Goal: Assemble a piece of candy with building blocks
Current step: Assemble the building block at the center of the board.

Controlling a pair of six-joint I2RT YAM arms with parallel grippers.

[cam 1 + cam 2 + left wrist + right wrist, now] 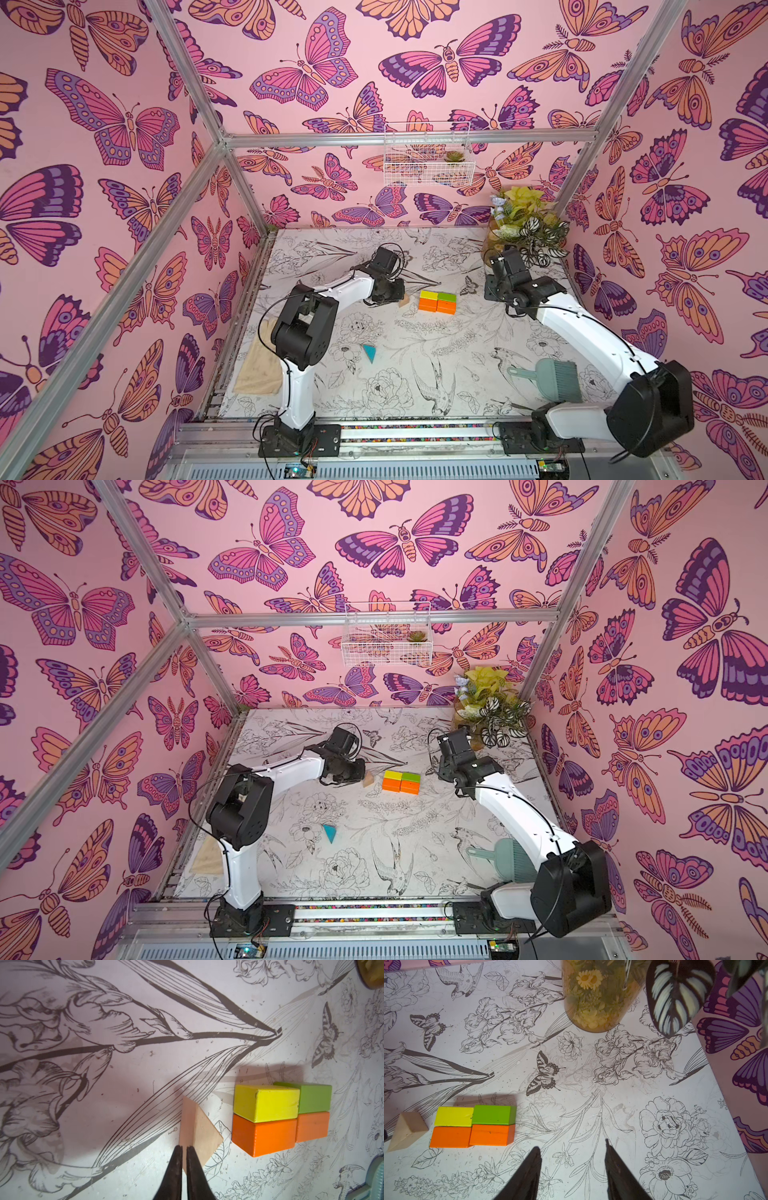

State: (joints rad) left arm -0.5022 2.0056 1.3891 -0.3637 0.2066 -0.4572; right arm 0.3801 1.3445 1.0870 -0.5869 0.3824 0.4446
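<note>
left pincer [184,1148]: showing only a sliver of gap, tips touching tan triangle [197,1126], grip unclear
right pincer [572,1147]: gaping halfway, holding nothing
tan triangle: lying just beside bricks [276,1118] on counter [270,1012]

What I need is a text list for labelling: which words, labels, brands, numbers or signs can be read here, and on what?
None can be read.
The yellow brick, green brick, orange bricks, tan triangle and teal triangle are plain.
The table sheet carries only drawings.
Any print on the circuit boards is too small to read.
</note>
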